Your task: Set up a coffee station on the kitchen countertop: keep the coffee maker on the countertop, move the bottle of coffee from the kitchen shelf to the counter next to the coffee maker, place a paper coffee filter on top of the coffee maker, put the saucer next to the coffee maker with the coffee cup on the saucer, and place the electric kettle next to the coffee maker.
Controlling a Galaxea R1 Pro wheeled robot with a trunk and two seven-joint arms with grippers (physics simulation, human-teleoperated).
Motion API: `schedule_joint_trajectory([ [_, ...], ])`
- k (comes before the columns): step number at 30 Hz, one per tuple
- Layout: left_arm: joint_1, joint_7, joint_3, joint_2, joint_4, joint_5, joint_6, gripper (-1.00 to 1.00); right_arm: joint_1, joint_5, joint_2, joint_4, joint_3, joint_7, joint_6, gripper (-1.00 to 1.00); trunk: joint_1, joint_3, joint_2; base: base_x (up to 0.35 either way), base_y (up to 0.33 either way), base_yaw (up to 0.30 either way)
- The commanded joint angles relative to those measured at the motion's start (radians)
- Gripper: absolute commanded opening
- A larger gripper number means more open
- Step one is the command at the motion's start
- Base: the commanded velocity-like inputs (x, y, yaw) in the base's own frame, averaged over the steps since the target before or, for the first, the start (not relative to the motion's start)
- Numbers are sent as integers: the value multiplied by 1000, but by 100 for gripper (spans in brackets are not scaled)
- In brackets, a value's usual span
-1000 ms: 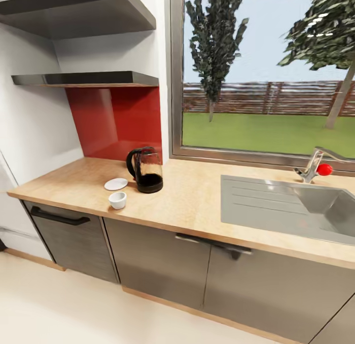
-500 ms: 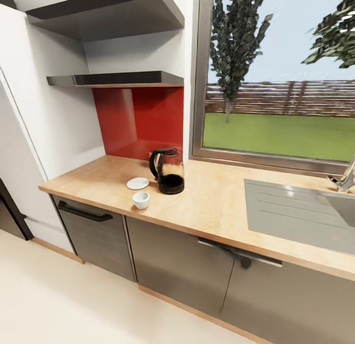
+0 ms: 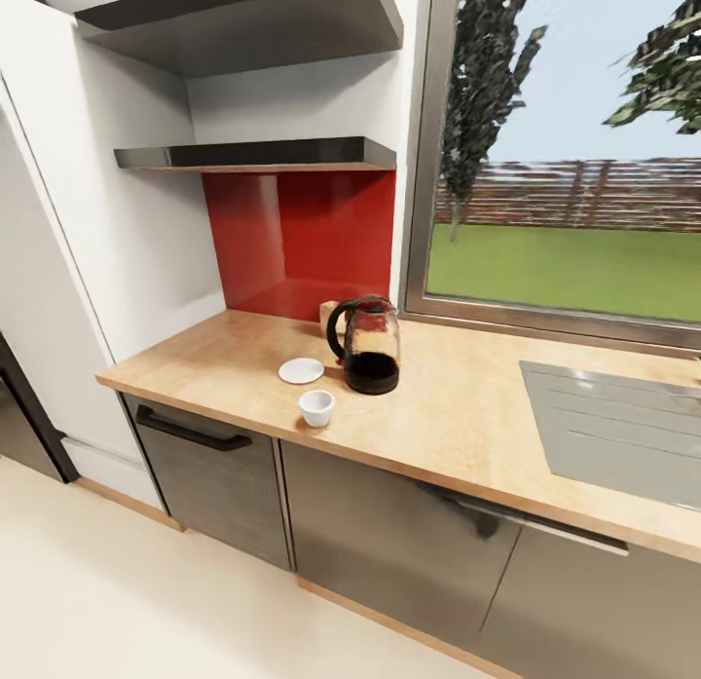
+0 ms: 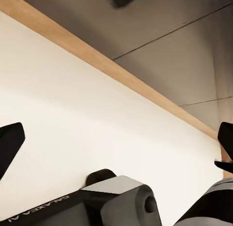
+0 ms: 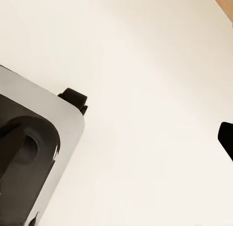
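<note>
Head view: the electric kettle [image 3: 370, 346], saucer [image 3: 301, 370] and coffee cup [image 3: 315, 407] crowd together on the counter [image 3: 458, 416]; a careless reach risks knocking the cup off its edge. Wrist views: left hand [image 4: 119, 153] spread wide, empty; right hand's opening I cannot tell.

On the countertop [image 3: 458, 416], the kettle [image 3: 370, 346] stands upright before the red backsplash [image 3: 302, 241], saucer [image 3: 301, 370] just beside it, cup [image 3: 315, 407] near the front edge, sink [image 3: 623, 431] well apart.
</note>
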Motion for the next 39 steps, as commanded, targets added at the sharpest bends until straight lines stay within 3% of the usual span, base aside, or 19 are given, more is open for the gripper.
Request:
schedule_joint_trajectory([
  [1,-1,-1,-8,0,1,6,-6,100,-1,10,0,3,-2,1,-4,100,0,-1,-1,21,306,0],
  [17,-1,-1,-8,0,1,6,-6,100,-1,10,0,11,1,1,-4,100,0,-1,-1,34,309,0],
  [39,-1,-1,-7,2,0,6,-6,100,-1,10,0,11,1,1,-4,100,0,-1,-1,223,272,0],
])
